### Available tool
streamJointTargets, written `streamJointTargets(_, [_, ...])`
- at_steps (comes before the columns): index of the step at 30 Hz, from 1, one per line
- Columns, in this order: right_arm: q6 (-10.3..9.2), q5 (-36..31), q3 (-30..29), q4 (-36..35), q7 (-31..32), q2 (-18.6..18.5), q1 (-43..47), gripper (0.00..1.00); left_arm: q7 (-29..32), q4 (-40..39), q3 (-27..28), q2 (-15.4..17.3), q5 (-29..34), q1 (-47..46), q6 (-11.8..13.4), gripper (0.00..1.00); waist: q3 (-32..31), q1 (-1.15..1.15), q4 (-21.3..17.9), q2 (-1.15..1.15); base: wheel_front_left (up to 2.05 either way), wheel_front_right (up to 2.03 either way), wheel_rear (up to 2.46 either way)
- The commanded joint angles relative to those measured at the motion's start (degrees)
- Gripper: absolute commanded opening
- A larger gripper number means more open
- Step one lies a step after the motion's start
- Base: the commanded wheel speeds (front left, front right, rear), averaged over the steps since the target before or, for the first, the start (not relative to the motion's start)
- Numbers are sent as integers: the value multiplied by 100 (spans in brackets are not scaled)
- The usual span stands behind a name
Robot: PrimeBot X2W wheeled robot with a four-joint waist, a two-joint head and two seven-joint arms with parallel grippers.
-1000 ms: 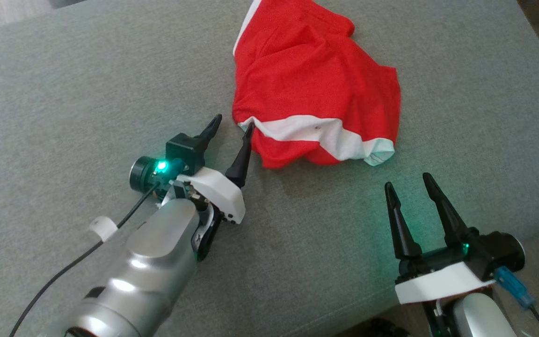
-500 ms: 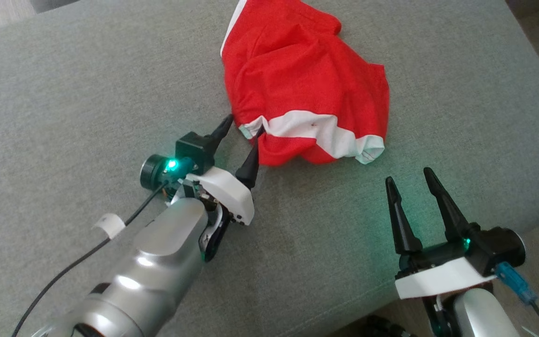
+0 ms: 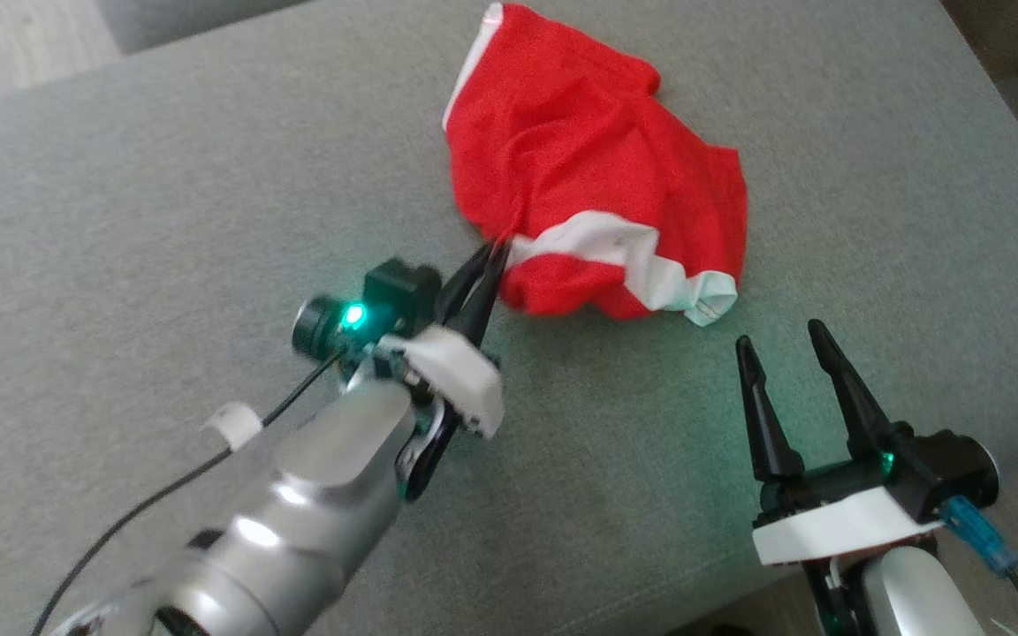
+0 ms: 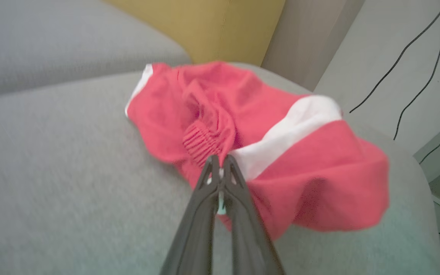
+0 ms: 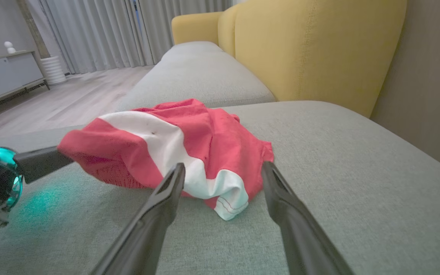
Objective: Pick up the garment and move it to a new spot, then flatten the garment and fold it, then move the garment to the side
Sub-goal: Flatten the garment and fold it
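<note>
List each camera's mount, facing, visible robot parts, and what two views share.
Head view: on the head, looking down at the grey cushion; left gripper pinching the red garment, right gripper open.
Left wrist view: left wrist, along its shut fingers into the garment.
Right wrist view: right wrist, past its spread fingers toward the yellow backrest.
Shared: both wrist views show the garment's white band and the backrest.

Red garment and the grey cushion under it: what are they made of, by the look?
The garment: thin soft knit, probably synthetic jersey, matte; it creases limply and shows a fine grain and a gathered elastic band. The cushion: woven upholstery fabric, matte, heathered grey; the weave shows up close.
</note>
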Motion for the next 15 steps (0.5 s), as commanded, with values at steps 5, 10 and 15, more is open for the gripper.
streamJointTargets(5, [-11, 20, 45, -116, -23, -36, 135, 100, -37, -581, 569, 71, 614, -489, 448, 0, -426, 0, 283, 0, 0, 0, 0])
streamJointTargets(10, [-11, 23, -20, -93, -23, -36, 320, 100, -38, -1101, 1040, 393, 1092, -75, 789, 0, -802, 0, 553, 0, 0, 0, 0])
streamJointTargets(15, [-11, -13, -90, -80, -23, -36, 493, 100, -38, -1514, 1046, 824, 1525, 530, 1138, 0, -1045, 0, 896, 0, 0, 0, 0])
